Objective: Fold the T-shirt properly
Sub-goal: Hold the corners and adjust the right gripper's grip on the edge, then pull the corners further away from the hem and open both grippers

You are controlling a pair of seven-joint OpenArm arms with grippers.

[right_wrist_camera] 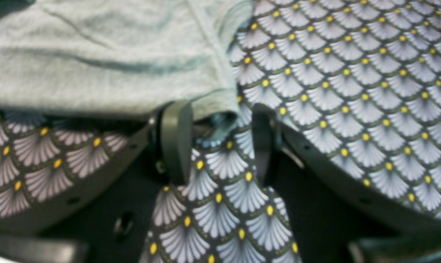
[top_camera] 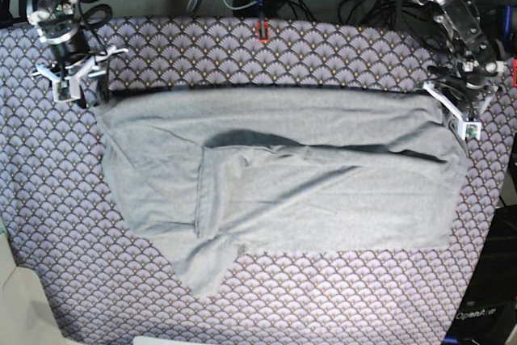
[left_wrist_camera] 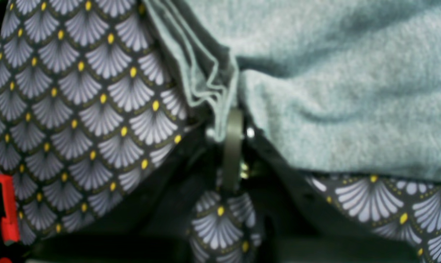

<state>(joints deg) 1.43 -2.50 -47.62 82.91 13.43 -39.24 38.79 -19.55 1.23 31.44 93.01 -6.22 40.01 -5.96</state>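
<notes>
Grey cotton T-shirt lies spread across the middle of the worktop, on the purple fan-patterned tablecloth. Its far edge runs nearly straight from one arm to the other. Part of the garment is doubled over on itself, with a dark crease running across the centre, and one sleeve juts out from the near edge toward the camera.

Left gripper sits at the T-shirt's far corner, on the base view's right. Its jaws are together, clamped on several bunched layers of the T-shirt's edge. A red clip shows at the lower left of the left wrist view, its nature unclear.

Right gripper sits at the opposite far corner of the T-shirt, on the base view's left. Its jaws stand apart, with tablecloth pattern visible between them. A rolled corner of the T-shirt lies at the fingertips, close to the left-hand pad in the wrist view; whether it touches that pad cannot be told. No cloth is pinched there.
</notes>
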